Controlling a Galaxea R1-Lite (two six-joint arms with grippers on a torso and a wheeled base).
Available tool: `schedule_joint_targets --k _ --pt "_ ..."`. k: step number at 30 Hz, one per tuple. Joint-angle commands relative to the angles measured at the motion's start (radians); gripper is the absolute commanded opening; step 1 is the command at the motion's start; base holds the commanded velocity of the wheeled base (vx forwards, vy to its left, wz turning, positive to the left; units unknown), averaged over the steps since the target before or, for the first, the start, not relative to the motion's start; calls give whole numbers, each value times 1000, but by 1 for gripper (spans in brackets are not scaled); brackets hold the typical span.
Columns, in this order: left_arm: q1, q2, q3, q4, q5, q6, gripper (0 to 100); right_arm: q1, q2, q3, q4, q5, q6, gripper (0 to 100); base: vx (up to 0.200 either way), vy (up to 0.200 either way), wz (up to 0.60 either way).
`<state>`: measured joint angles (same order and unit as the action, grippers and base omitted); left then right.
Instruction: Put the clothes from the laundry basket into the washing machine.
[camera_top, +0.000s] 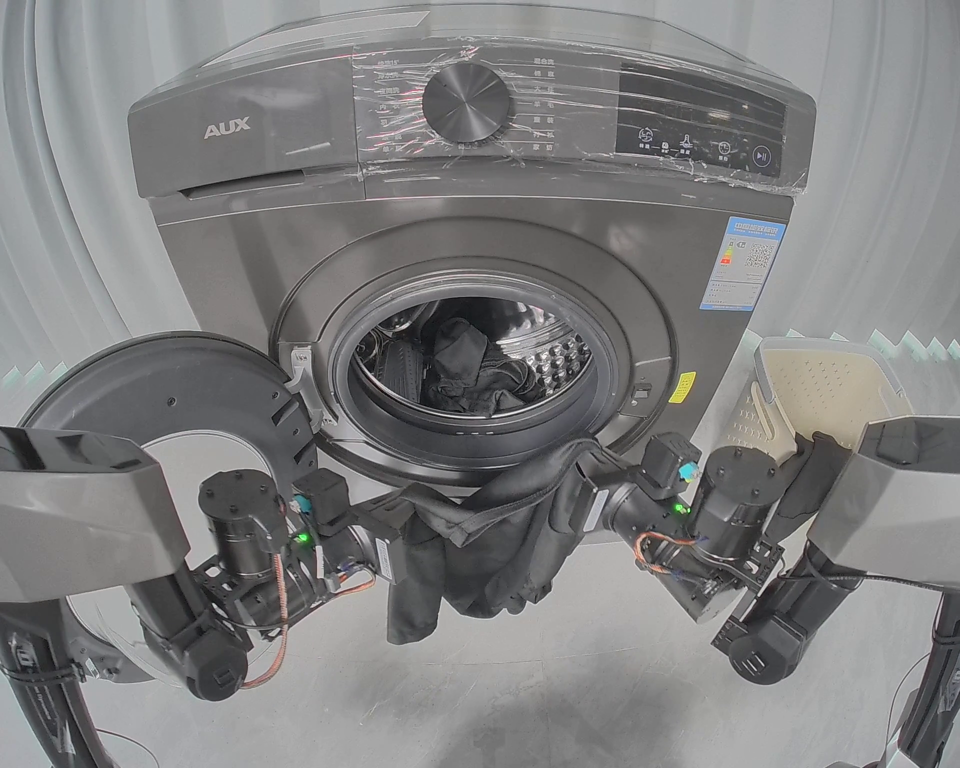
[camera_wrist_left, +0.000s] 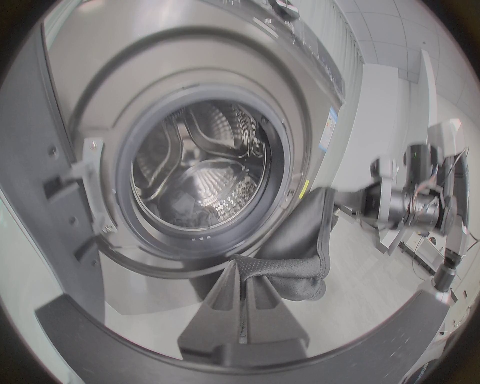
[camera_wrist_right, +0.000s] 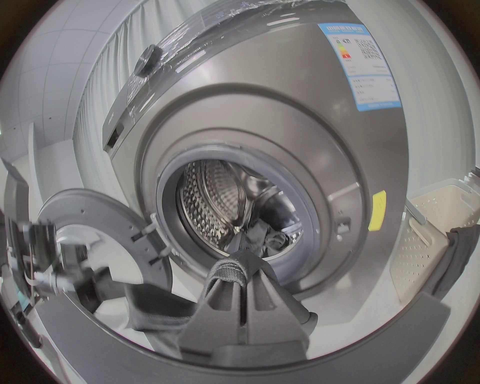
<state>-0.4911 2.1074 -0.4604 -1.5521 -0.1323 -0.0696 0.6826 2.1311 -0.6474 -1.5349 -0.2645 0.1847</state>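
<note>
Jaws closed tight on fabric: your left gripper (camera_wrist_left: 244, 272) and right gripper (camera_wrist_right: 243, 274) each pinch an edge of the dark grey cloth garment (camera_top: 500, 545), slung between them just below the round opening of the grey front-loading washing machine (camera_top: 250, 240).

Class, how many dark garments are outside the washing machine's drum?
2: a held garment stretched between left gripper and right gripper; a draped garment over the laundry basket rim. More may hide inside it.

Lab-like laundry corner: film-wrapped washing machine (camera_top: 250, 250), pale curtains (camera_top: 60, 200), bare grey floor (camera_top: 560, 680).
</note>
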Motion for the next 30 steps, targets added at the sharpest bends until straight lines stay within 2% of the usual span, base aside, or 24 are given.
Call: schedule_joint_targets --k 1,6,10,21,24,30 --pt "37 -193 83 1 -10 -4 0 -1 -33 135 -10 33 6 0 0 0 0" --pt "66 -228 59 1 -9 -6 0 3 -37 207 -16 41 10 0 0 0 0" --pt "80 -239 59 0 -10 -7 0 3 -36 212 -14 41 15 0 0 0 0" --pt "78 -291 55 0 -9 -7 0 -1 -86 120 -16 30 12 0 0 0 0" --pt "86 -314 60 0 -10 -9 0 3 -102 112 -13 13 10 0 0 0 0" --pt "88 -345 68 0 -10 -9 0 14 -137 98 -11 10 7 0 0 0 0"
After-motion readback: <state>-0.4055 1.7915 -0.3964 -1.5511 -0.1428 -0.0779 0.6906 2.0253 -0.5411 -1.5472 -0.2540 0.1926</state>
